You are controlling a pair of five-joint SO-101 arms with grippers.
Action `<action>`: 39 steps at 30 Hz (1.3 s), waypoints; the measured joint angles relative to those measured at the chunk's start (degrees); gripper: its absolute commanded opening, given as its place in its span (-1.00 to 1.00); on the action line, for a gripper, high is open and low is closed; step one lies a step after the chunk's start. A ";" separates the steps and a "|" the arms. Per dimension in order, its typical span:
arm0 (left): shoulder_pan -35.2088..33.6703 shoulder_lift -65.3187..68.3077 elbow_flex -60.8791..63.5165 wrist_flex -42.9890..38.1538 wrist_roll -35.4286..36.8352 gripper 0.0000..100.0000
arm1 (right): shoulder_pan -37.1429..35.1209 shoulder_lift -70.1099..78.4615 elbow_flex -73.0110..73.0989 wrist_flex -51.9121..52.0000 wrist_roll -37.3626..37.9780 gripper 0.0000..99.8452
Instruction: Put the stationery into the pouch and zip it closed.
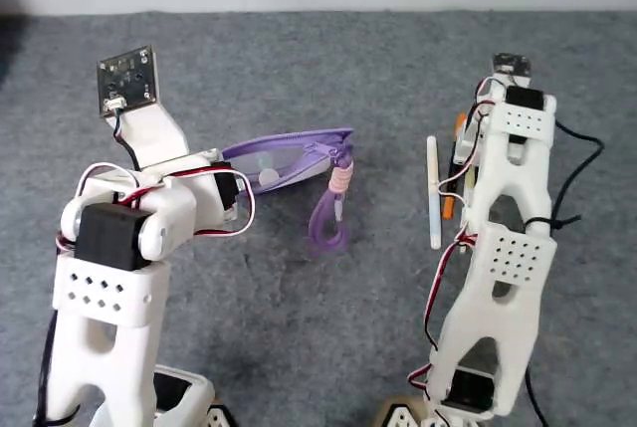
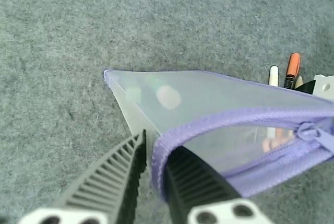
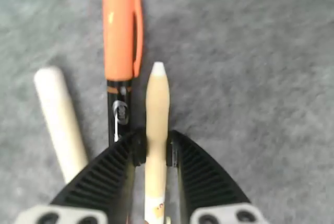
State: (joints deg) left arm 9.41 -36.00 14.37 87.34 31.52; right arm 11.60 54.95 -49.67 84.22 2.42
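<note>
Left end effector (image 2: 154,179): narrow, its two fingers clamped on the purple-trimmed left edge of the pouch (image 2: 209,106). The pouch (image 1: 289,160) is translucent with purple binding and lies near the centre of the grey worktop (image 1: 299,327), between the two arms. Its mouth gapes, the zip slider (image 2: 308,130) sits at its right end, and a purple strap (image 1: 328,220) loops from that end towards the near side.

Right end effector (image 3: 155,153): narrow, gripping a beige pen (image 3: 157,112) between its fingers, low over the worktop on the right.

An orange-capped marker (image 3: 121,36) lies just left of the beige pen, touching it or nearly so. A white pen (image 3: 57,122) lies left of the marker, apart from it. Both the white pen (image 1: 434,193) and the marker (image 1: 448,205) lie well right of the pouch.
</note>
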 measured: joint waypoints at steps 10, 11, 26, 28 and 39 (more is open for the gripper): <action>0.00 0.00 0.00 0.00 0.00 -0.98 | 0.00 0.79 -22.51 16.09 0.26 -0.98; 0.00 0.00 0.00 0.00 0.00 -0.98 | 0.00 0.35 -23.12 16.09 0.88 -0.98; 0.00 0.00 0.00 0.00 0.00 -0.98 | -8.53 -45.80 18.20 16.26 -1.41 -0.98; 0.00 0.00 0.00 0.00 0.00 -0.98 | -11.96 -52.75 22.24 16.26 -4.57 -0.98; 0.00 0.09 0.00 -0.70 1.05 -0.98 | -32.62 -78.86 33.23 2.11 -19.52 -0.98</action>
State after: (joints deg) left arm 9.41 -35.91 14.37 86.64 32.57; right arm -21.01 -23.91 -16.44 86.33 -17.10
